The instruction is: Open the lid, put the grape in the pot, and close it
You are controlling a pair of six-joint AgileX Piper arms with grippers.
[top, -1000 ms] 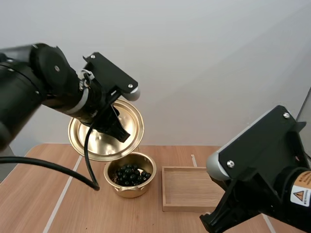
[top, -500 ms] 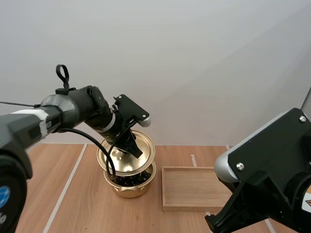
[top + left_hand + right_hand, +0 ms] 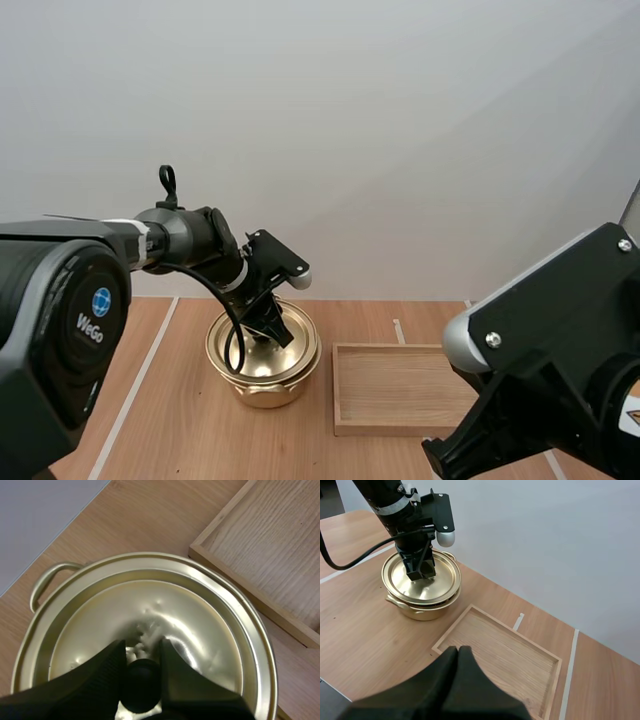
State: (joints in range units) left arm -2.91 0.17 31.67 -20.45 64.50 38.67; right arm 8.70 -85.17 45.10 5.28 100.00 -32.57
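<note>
A golden pot stands on the wooden table, and its golden lid lies on its rim. My left gripper is shut on the lid's black knob at the middle of the lid. The grapes are hidden under the lid. My right gripper hangs near the front of the table, its fingers lying together as one dark wedge over the near edge of the wooden tray. The right arm fills the near right in the high view.
The shallow wooden tray lies just right of the pot, with nothing in it. Pale lines cross the tabletop. A white wall stands behind the table.
My left gripper has carried the lid down from a tilted hold above the pot onto the pot's rim, covering the grapes. The right arm has barely moved.
</note>
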